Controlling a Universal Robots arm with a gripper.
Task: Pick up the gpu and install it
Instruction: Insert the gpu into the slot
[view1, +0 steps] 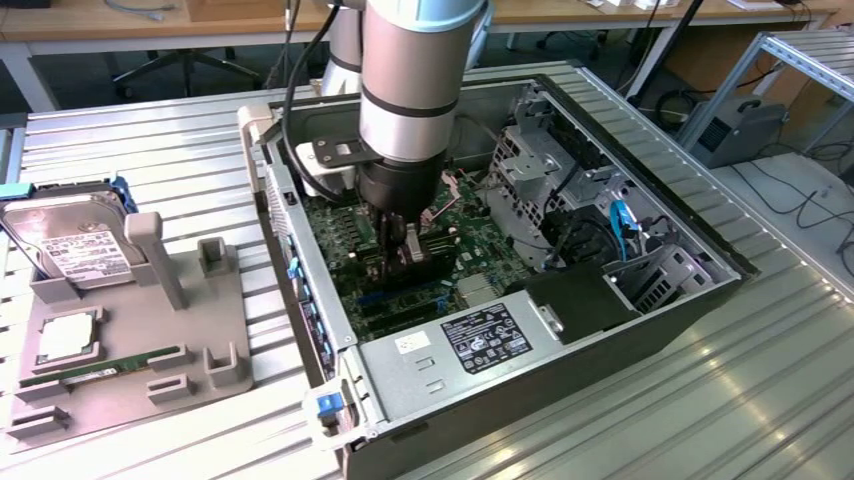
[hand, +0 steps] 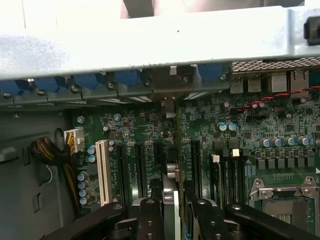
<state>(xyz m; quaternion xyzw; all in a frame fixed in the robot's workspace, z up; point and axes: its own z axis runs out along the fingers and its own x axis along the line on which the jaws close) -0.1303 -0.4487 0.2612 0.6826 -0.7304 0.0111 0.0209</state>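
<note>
While lowered, pincer (hand: 170, 210) clamping gpu (hand: 169, 187)

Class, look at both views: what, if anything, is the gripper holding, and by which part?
The gripper holds the gpu edge-on by its upper edge, one finger on each flat face, over the motherboard slots inside the computer case.

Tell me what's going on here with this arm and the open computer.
A robot arm has reached down into the open computer case, and its pincer is closed on the gpu, held edge-on above the motherboard. The wrist view shows the card standing over the row of expansion slots; whether it is seated cannot be told. Beside the case, at the exterior view's left, a grey holder carries a hard drive and a green memory stick.
</note>
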